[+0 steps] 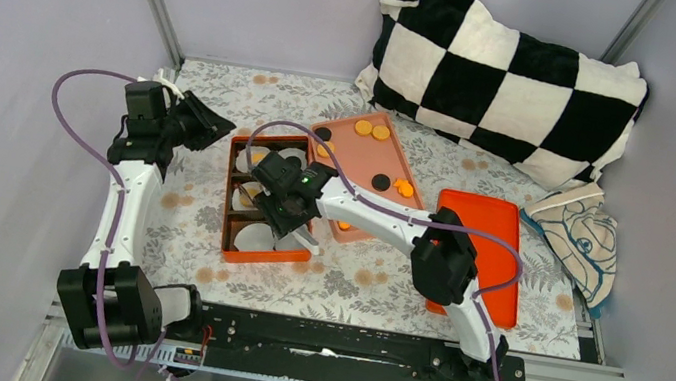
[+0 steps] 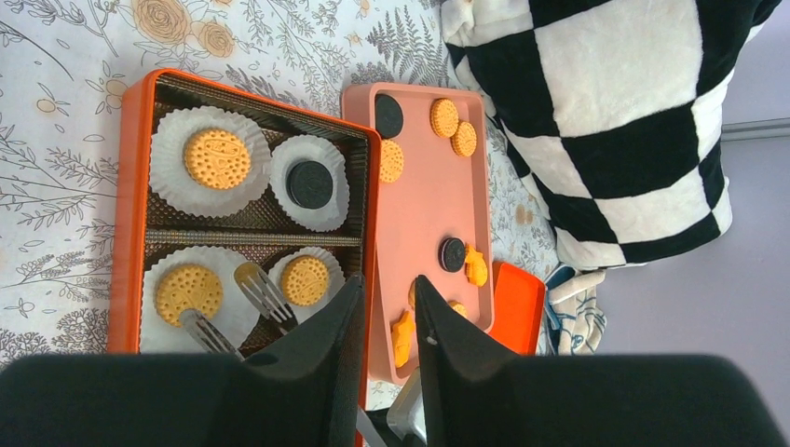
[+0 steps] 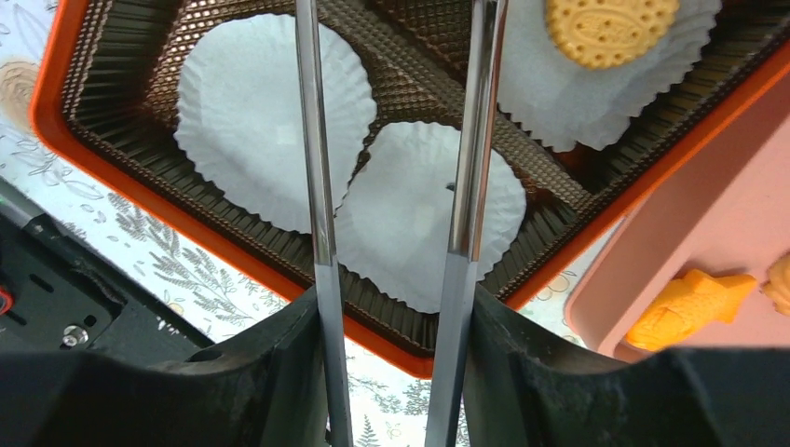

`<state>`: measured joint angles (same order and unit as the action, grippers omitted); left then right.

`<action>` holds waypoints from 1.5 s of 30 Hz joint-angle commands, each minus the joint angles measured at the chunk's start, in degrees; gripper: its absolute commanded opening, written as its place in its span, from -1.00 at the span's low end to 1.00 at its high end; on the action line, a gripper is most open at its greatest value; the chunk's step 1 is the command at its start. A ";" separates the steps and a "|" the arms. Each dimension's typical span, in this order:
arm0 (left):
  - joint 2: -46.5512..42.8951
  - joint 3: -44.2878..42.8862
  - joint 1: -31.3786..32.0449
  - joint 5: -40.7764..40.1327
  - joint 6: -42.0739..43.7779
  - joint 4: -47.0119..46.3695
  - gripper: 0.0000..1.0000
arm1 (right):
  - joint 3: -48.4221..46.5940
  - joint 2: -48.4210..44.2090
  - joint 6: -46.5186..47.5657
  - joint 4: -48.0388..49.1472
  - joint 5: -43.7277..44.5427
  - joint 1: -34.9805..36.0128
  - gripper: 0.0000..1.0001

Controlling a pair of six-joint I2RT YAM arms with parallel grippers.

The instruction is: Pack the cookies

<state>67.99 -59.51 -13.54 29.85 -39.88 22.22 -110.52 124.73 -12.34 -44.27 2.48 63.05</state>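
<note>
Orange box (image 1: 258,258) sits mid-table on the floral cloth (image 1: 370,286), lined in brown, with white paper cups (image 3: 275,112) in its compartments. Right beside it, touching along one long wall, lies the pink tray (image 1: 374,161). The cookies (image 2: 216,158) are split between the two. From the left wrist view, four are in the box, one to a cup: three golden and a black one (image 2: 309,184). The rest lie loose on the tray: golden rounds (image 2: 443,117), two black discs and a few orange fish shapes (image 3: 689,303).

Over to the right gripper (image 3: 396,37): it hovers above the box's near compartment, its long metal fingers (image 3: 312,186) clearly parted with nothing between them, and two bare cups below.

The left gripper (image 2: 387,284) hangs off the box's far left corner, looking across box and tray. Its black fingers show only a narrow gap, and it holds nothing.

Off to the right lie an orange lid (image 1: 494,234) and a folded cloth (image 1: 585,238), with a black-and-white checked pillow (image 1: 503,74) against the back wall.
</note>
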 commanded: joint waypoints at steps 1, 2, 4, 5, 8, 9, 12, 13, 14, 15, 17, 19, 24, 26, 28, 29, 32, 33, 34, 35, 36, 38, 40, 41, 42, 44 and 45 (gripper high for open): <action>-0.68 -0.35 0.25 1.32 1.38 -3.08 -0.39 | -1.20 -6.23 0.26 0.33 6.00 0.02 0.04; -0.85 -0.35 0.24 1.04 1.34 -3.06 -0.39 | -0.54 -7.75 0.27 -0.01 8.52 -0.03 0.04; -1.35 -0.33 0.31 0.42 1.17 -3.13 -0.39 | 1.64 -11.45 0.21 -0.39 13.83 -0.07 0.12; -1.51 -0.30 0.35 0.25 1.08 -3.12 -0.39 | 3.14 -13.33 0.02 -0.60 16.41 -0.17 0.15; -1.72 -0.32 0.69 -0.04 0.88 -3.20 -0.39 | 7.64 -18.05 -1.89 -2.05 22.59 -1.05 0.18; -1.64 -0.33 0.89 -0.05 0.86 -3.21 -0.39 | 9.14 -19.39 -2.80 -2.70 23.53 -1.52 0.18; -1.33 -0.43 1.86 -0.35 0.64 -3.28 -0.39 | 14.67 -23.32 -6.11 -3.77 24.92 -3.46 0.20; -1.25 -0.44 2.18 -0.52 0.53 -3.37 -0.39 | 17.78 -24.78 -6.97 -3.55 24.66 -4.29 0.20; -1.17 -0.33 2.54 -0.61 0.39 -3.47 -0.39 | 20.13 -26.48 -7.64 -2.87 24.08 -5.31 0.19; -1.12 -0.35 2.93 -0.74 0.21 -3.61 -0.39 | 22.66 -27.60 -8.30 -2.21 23.39 -6.29 0.16; -0.95 -0.35 3.45 -0.84 0.07 -3.80 -0.39 | 27.02 -29.74 -9.40 -0.82 22.88 -8.24 0.07; -0.84 -0.35 3.78 -0.92 -0.09 -3.80 -0.39 | 30.91 -31.35 -9.67 1.44 21.18 -9.73 -0.01; -0.49 -0.38 4.25 -1.11 -0.37 -3.94 -0.39 | 35.19 -30.63 -9.39 3.26 20.03 -11.07 0.21; -0.48 -0.46 4.39 -1.11 -0.37 -4.02 -0.39 | 35.35 -29.62 -10.15 2.26 18.47 -11.02 0.23; -0.64 -0.41 4.59 -1.11 -0.33 -3.98 -0.39 | 37.04 -29.54 -12.01 1.88 16.63 -11.02 0.23; -0.73 -0.43 4.71 -1.17 -0.29 -3.94 -0.39 | 38.53 -29.94 -13.03 2.10 15.71 -11.06 0.22; -0.84 -0.39 5.42 -1.49 -0.21 -4.17 -0.39 | 42.73 -33.11 -16.91 1.30 15.08 -10.93 0.21; -0.74 -0.36 5.97 -1.72 -0.12 -4.22 -0.38 | 44.22 -34.46 -17.82 1.21 15.06 -10.93 0.21; -0.57 -0.49 6.51 -2.05 -0.04 -4.27 -0.38 | 45.72 -36.00 -18.55 1.25 14.91 -10.93 0.20; -0.43 -0.67 7.31 -2.45 -0.03 -4.22 -0.38 | 47.15 -37.28 -19.23 1.16 14.52 -10.93 0.20; -0.15 -0.72 8.03 -2.65 -0.01 -4.29 -0.38 | 48.28 -38.28 -20.19 0.63 14.01 -10.93 0.18; 0.48 -0.95 9.52 -2.88 -0.32 -4.44 -0.38 | 50.28 -40.28 -22.01 -0.38 12.55 -10.51 0.12; 0.65 -0.99 10.99 -3.25 -0.58 -4.52 -0.38 | 51.70 -43.03 -24.59 -1.52 13.19 -9.06 0.11; 0.51 -0.91 11.76 -3.44 -0.68 -4.65 -0.38 | 52.31 -44.34 -25.83 -2.07 13.35 -8.40 0.10; 0.48 -0.95 12.45 -3.83 -0.77 -4.75 -0.38 | 52.86 -45.53 -27.09 -2.76 13.61 -7.96 0.10; 0.23 -0.69 13.26 -4.17 -1.17 -5.08 -0.38 | 54.71 -47.35 -28.83 -3.76 13.29 -7.81 0.10; 0.23 -0.59 13.30 -4.18 -1.39 -5.23 -0.38 | 55.57 -48.02 -29.59 -4.43 13.29 -7.70 0.10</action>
<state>68.36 -59.51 -1.21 27.07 -40.42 20.12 -57.45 80.40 -35.88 -45.15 16.10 54.46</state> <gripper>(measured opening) 0.306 0.552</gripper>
